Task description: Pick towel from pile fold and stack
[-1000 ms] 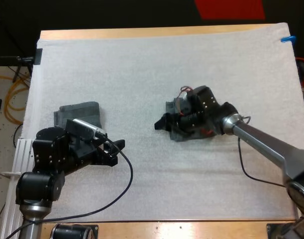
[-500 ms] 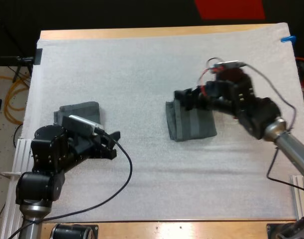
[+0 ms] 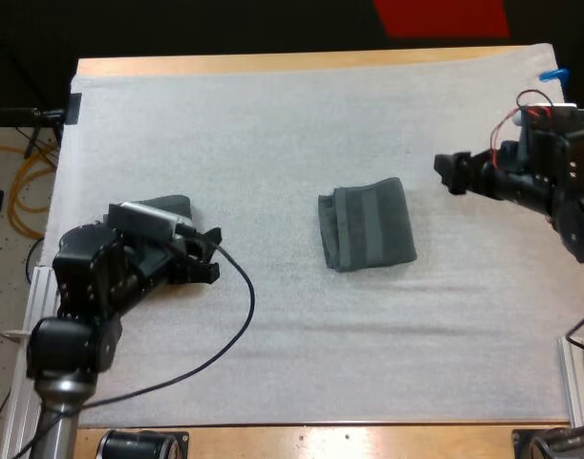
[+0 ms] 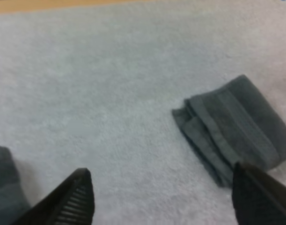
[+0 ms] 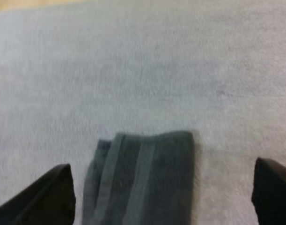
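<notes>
Even, bright light washes the white mat (image 3: 272, 134); the folded towel (image 3: 368, 228) throws just a faint, soft shadow, and darkness lies beyond the table's (image 3: 272, 63) far edge.

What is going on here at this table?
Two robot arms are working with towels, but neither holds one now. A folded towel lies in the middle of the white mat. The right gripper is open and apart from it. The left gripper is open beside a second towel.
</notes>
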`<action>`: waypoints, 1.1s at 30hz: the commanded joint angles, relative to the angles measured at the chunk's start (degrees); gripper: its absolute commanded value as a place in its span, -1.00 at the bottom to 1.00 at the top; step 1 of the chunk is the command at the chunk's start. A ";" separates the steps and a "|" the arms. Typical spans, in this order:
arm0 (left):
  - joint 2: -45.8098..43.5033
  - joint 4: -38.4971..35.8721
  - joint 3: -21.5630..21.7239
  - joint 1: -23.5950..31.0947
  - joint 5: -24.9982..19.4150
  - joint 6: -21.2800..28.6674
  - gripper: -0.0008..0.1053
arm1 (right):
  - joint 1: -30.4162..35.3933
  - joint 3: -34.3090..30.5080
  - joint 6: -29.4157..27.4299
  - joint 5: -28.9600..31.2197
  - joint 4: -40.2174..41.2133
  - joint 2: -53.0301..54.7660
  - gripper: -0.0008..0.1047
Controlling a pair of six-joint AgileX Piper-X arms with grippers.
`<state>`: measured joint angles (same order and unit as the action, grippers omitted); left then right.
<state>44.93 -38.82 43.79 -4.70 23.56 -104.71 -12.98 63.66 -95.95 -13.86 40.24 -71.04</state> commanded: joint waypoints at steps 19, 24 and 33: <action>26.26 14.68 3.98 -13.08 4.86 -15.16 0.40 | 0.14 0.38 -3.29 -0.60 9.26 10.25 0.44; 36.53 15.64 9.31 -16.98 3.60 -17.03 0.40 | 0.14 -0.03 -3.29 -1.22 12.89 10.34 0.44; 52.32 15.64 18.61 -19.59 4.06 -19.91 0.40 | 0.14 -3.17 -3.29 -3.54 13.16 10.41 0.44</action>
<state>96.75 -23.63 61.80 -24.08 27.77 -123.36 -12.98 60.40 -98.53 -16.56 53.10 -61.17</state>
